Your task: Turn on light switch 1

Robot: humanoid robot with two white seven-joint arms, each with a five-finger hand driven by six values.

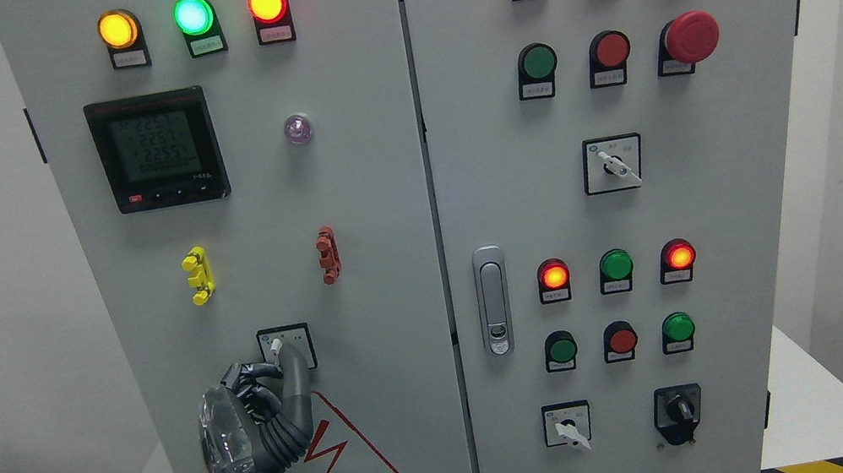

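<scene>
- The left hand [256, 401] is reaching up from the bottom edge toward the lower part of the left cabinet door [247, 214], its fingers [293, 378] curling together around the small white knob of the rotary switch [286, 348], which is sitting just above the red warning triangle [358, 470].
- The fingertips are touching or pinching the knob; whether the grip is firm is too small to tell, but the hand is closing on it rather than hanging apart.
- The knob is pointing up and slightly left, so the turn itself is probably not finished: contact is made, and the twist and release are what is remaining, as far as I can judge.
- Higher on the same door, the digital meter [157, 150] is showing readings, and the three lamps at the top are glowing yellow, green and red.
- Near the middle of that door, the small clear lamp [297, 129] is looking faintly violet; whether it is the light tied to this switch I cannot tell.
- On the right cabinet door [762, 171], the buttons, the red emergency stop [690, 37] and three more selector switches are sitting untouched.
- The right hand is not showing anywhere.
</scene>
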